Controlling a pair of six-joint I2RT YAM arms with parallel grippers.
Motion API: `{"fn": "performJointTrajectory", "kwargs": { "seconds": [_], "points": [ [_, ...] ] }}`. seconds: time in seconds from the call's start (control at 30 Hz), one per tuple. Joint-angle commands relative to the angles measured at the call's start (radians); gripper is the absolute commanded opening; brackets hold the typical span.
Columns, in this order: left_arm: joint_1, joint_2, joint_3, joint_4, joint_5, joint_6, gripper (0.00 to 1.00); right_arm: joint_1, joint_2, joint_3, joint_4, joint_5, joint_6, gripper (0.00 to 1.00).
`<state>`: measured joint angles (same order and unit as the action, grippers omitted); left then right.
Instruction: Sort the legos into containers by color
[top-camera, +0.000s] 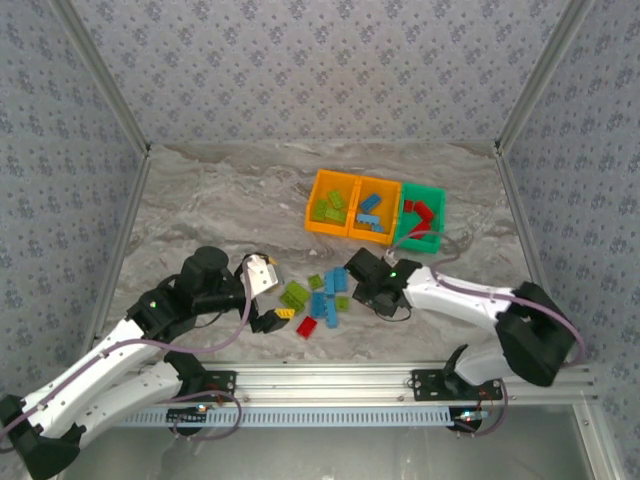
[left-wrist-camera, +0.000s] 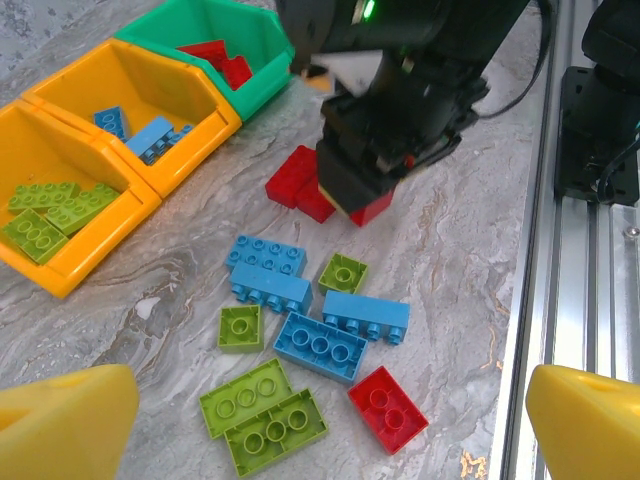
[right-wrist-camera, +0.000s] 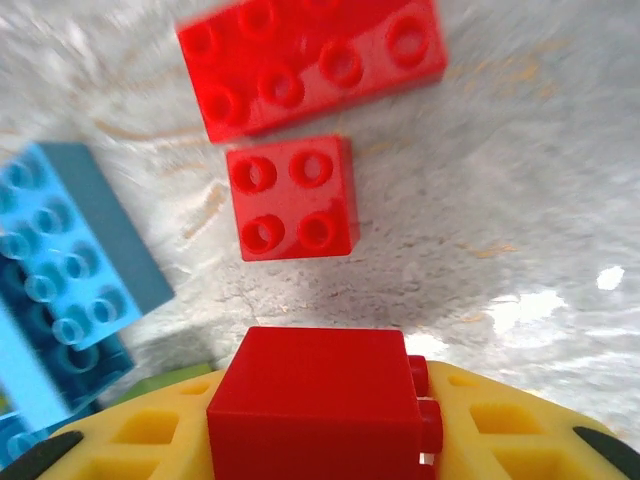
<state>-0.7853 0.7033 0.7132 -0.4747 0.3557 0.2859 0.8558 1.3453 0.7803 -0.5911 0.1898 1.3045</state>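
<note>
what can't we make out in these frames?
- Right wrist view: red brick nearest the camera is cut by the bottom edge; whether the jaws clamp it is out of frame.
- Left wrist view: right gripper covers part of the red bricks beneath it; count unclear.
- Top view: green bin contents too small to count.
- Right wrist view: blue bricks blurred, cut by left edge.

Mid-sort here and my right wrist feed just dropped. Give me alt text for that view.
A red brick sits gripped between yellow jaws at the bottom edge, its studs facing right. On the grey marble table beyond lie a square red brick and, past it, a longer red brick. Blurred blue bricks lie at the left.
</note>
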Motion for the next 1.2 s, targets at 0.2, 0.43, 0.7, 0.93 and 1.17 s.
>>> {"fn": "performJointTrajectory", "kwargs": {
  "seconds": [0.2,0.43,0.7,0.93,1.17],
  "points": [
    [0.005,-0.002,0.017,0.003,0.030,0.004,0.99,-0.299,-0.237,0.082,-0.024,0.288,-0.449,0.35],
    [0.005,-0.011,0.015,-0.009,0.009,0.007,0.99,-0.675,0.163,0.349,0.124,-0.098,-0.814,0.38],
    [0.005,-0.021,0.002,-0.011,-0.011,0.010,0.99,-0.745,0.406,0.621,0.025,-0.190,-0.820,0.61],
    [0.006,-0.004,-0.005,-0.017,-0.081,0.023,0.99,-0.747,0.263,0.625,-0.080,-0.176,-0.839,0.67],
    [-0.002,0.012,0.002,0.099,-0.182,-0.170,0.99,-0.616,-0.154,0.430,-0.117,-0.203,-0.833,0.76]
  ]
}}
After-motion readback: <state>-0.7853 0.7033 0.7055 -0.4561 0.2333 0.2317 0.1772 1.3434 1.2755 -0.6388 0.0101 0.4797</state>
